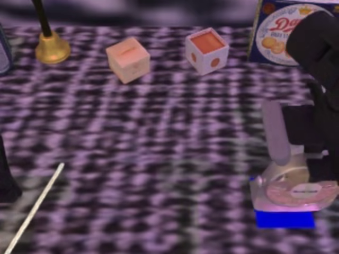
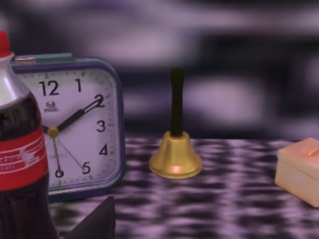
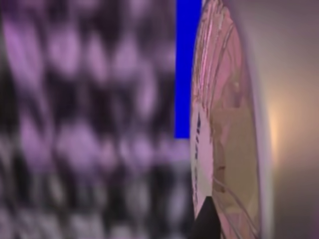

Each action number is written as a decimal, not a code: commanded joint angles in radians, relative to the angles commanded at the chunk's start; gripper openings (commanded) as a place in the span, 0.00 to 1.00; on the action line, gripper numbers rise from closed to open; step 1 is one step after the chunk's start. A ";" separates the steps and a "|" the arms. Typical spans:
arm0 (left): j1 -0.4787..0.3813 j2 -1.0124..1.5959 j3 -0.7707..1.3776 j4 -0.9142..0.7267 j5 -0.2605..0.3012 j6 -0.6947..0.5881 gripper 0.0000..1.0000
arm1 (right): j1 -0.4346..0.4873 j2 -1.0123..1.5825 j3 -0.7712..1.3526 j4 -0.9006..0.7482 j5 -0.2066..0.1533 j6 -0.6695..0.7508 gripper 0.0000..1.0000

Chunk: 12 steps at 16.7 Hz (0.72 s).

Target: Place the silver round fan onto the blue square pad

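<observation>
The silver round fan (image 1: pixel 296 193) sits tilted at the table's right front, its pinkish face up and its cylindrical hub (image 1: pixel 276 132) pointing to the back. It covers most of the blue square pad (image 1: pixel 284 219), of which only the front strip shows. My right gripper (image 1: pixel 312 159) reaches down at the fan from the right and appears shut on it. In the right wrist view the fan (image 3: pixel 229 124) fills the side, the pad (image 3: pixel 187 69) shows past its rim, and one dark fingertip (image 3: pixel 204 219) lies against the face. My left arm (image 1: pixel 5 180) is parked at the left edge.
A brass bell (image 1: pixel 52 50) stands back left, with a pink cube (image 1: pixel 127 59) and a white-and-orange cube (image 1: pixel 207 50) along the back. A blue cookie tin (image 1: pixel 280 32) is back right. A white rod (image 1: pixel 34 209) lies front left. The left wrist view shows an alarm clock (image 2: pixel 75 124) and a cola bottle (image 2: pixel 20 164).
</observation>
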<state>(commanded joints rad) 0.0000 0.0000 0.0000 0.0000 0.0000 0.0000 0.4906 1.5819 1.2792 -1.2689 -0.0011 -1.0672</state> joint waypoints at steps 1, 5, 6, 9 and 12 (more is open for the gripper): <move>0.000 0.000 0.000 0.000 0.000 0.000 1.00 | -0.001 0.004 -0.022 0.023 0.000 -0.002 0.00; 0.000 0.000 0.000 0.000 0.000 0.000 1.00 | -0.002 0.006 -0.037 0.038 0.000 -0.003 0.00; 0.000 0.000 0.000 0.000 0.000 0.000 1.00 | -0.002 0.006 -0.037 0.038 0.000 -0.003 0.00; 0.000 0.000 0.000 0.000 0.000 0.000 1.00 | -0.002 0.006 -0.037 0.038 0.000 -0.003 0.23; 0.000 0.000 0.000 0.000 0.000 0.000 1.00 | -0.002 0.006 -0.037 0.038 0.000 -0.003 0.45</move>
<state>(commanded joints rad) 0.0000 0.0000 0.0000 0.0000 0.0000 0.0000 0.4887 1.5878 1.2421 -1.2312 -0.0009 -1.0703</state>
